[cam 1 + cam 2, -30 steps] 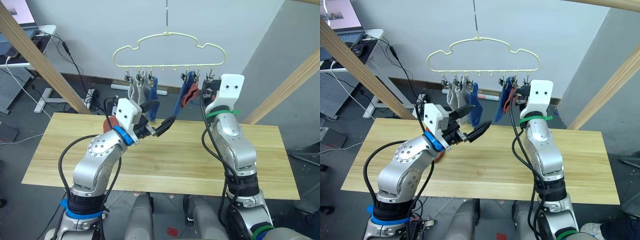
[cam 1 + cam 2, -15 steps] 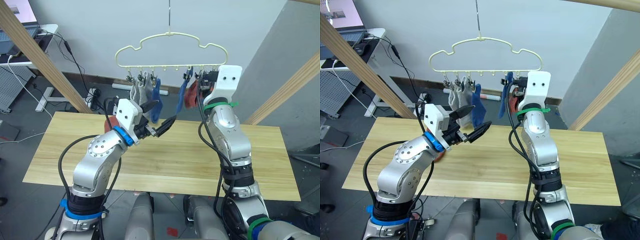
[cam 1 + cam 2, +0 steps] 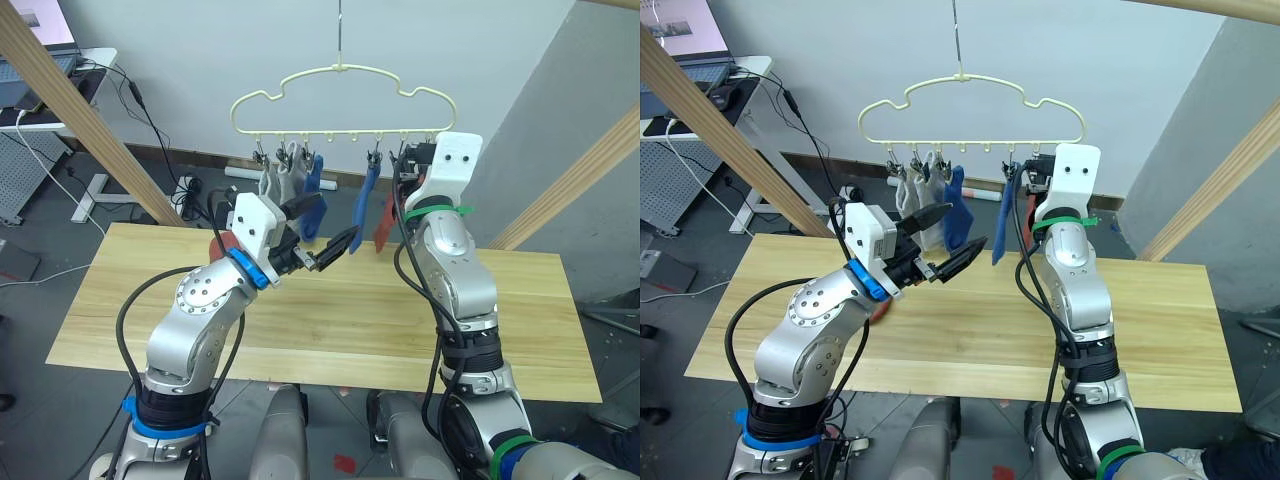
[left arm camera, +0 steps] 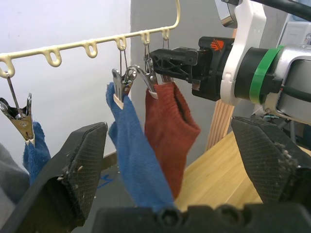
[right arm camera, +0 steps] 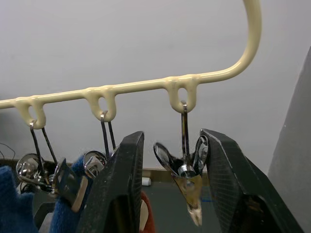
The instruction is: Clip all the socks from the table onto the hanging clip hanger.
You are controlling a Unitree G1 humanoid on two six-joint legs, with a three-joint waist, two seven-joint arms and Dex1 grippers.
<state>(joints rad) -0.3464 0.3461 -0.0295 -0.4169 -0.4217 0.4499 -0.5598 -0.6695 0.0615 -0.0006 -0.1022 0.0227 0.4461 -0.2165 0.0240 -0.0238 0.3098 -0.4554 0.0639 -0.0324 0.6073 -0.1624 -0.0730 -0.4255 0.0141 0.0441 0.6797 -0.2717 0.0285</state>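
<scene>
Socks (image 4: 167, 126), grey, blue and rust-red, hung clipped on clip hanger (image 3: 340, 72) above bench (image 3: 520, 330). Right claw (image 5: 167, 189) released, astride an empty clip (image 5: 187, 182). Left claw (image 3: 325, 228) released, grasped nothing, below the hanger.

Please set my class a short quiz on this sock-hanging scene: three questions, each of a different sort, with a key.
1. True or false: the left gripper holds a sock.
2. Which hangs next to the rust-red fabric sock on the pale yellow-green wire clip hanger? A) a grey sock B) the blue fabric sock C) nothing
3. Fill in: the right gripper stands ____ (open or shut) around an empty small metal clip.
Key: 1 false; 2 B; 3 open.
</scene>
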